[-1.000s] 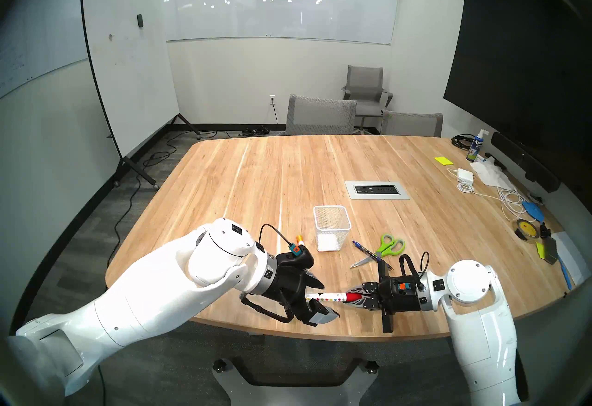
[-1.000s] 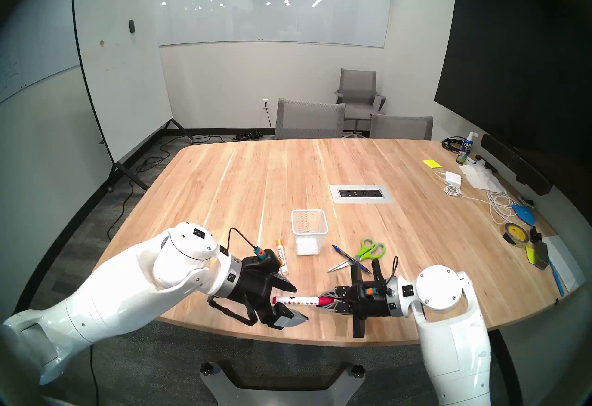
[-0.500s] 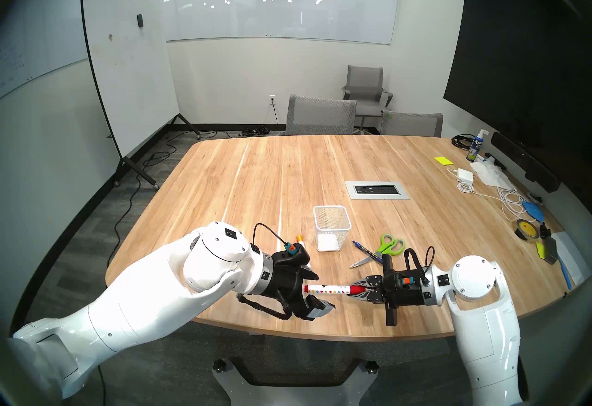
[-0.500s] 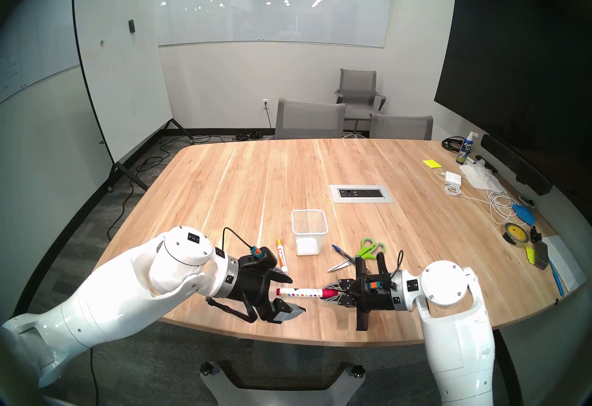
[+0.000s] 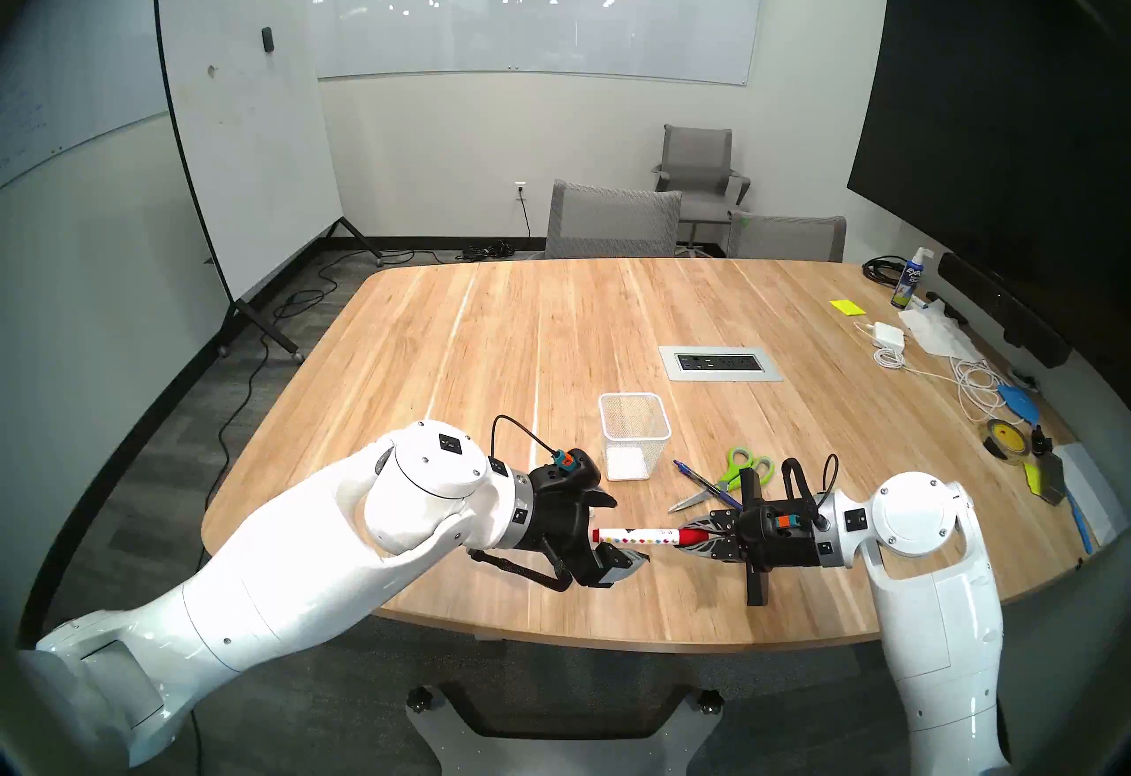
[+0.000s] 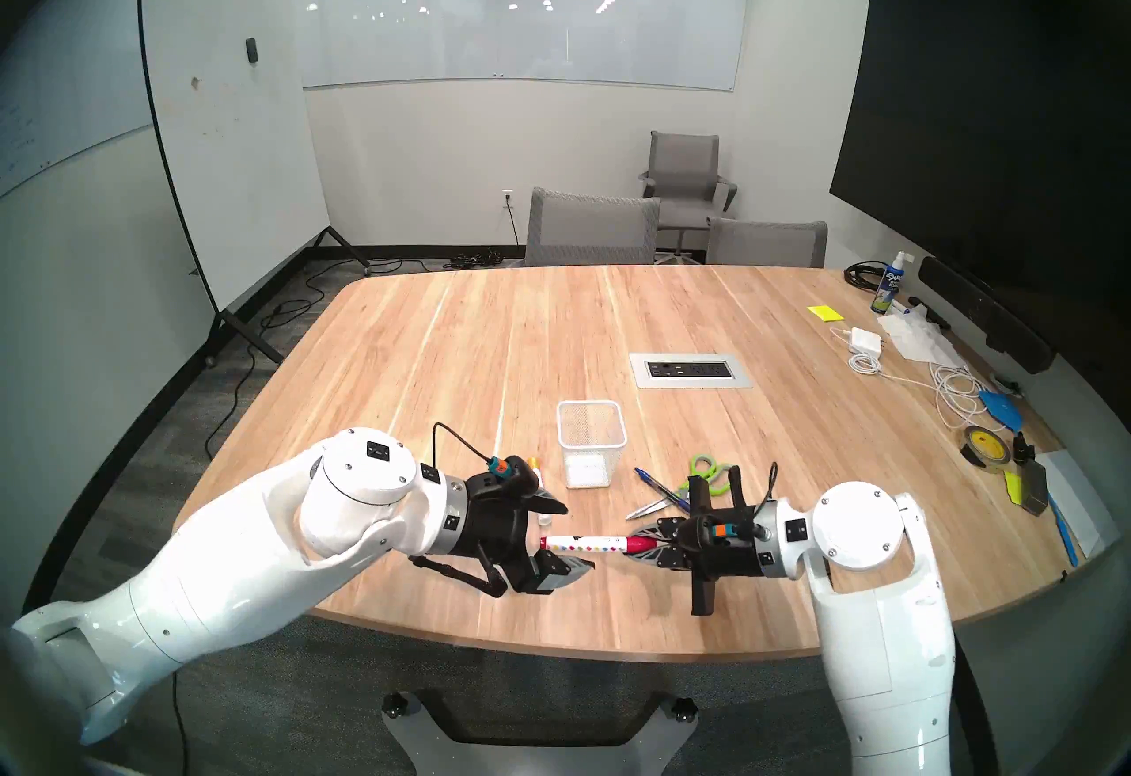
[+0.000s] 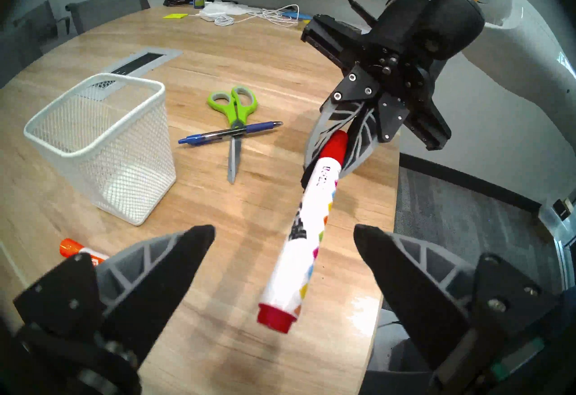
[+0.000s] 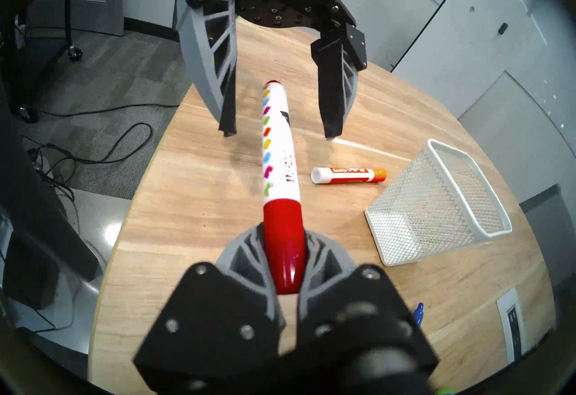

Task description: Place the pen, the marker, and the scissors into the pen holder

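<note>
Fingers [image 8: 311, 255] of the right gripper [image 8: 285, 260] pinch the light, stiff marker [image 7: 307, 229] by its slippery cap; left gripper [image 7: 283, 237] gapes around the barrel, not holding it

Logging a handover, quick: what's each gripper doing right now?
Left gripper: open, jaws either side of the red-capped marker, not gripping.
Right gripper: shut on the marker's red cap.

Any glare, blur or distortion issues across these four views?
Head views: strong fisheye bowing the table, ceiling lights mirrored in the glass wall. Left wrist: glare on the table near its edge. Right wrist: right gripper base soft and blurred at the bottom.
</note>
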`<state>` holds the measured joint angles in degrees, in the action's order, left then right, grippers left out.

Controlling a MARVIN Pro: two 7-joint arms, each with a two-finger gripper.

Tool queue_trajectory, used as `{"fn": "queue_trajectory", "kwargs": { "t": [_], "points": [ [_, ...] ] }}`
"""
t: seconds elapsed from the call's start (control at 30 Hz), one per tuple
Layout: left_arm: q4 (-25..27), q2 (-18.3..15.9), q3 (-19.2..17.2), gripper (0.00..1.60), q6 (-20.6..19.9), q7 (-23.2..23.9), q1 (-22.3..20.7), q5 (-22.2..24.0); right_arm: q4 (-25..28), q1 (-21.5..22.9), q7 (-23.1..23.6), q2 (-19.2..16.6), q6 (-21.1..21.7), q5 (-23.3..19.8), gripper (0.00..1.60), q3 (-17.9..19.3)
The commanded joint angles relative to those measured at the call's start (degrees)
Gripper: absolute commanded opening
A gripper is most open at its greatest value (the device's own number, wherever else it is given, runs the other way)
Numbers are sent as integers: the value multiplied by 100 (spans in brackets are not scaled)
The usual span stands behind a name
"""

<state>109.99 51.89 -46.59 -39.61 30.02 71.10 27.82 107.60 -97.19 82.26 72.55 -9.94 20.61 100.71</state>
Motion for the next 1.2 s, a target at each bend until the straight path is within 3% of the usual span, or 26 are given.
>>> {"fn": "queue_trajectory", "kwargs": {
  "t": [0.0,0.6,1.17],
  "points": [
    [191,8,-94,160,58,89,-58,88,140,80,-7,-14,-54,29,0,-31],
    [100,-88,62,160,108,500,-115,80,364,131,101,-59,21,27,0,20],
    [138,-184,67,160,119,594,-150,83,498,110,195,-112,-105,102,0,96]
  ]
}}
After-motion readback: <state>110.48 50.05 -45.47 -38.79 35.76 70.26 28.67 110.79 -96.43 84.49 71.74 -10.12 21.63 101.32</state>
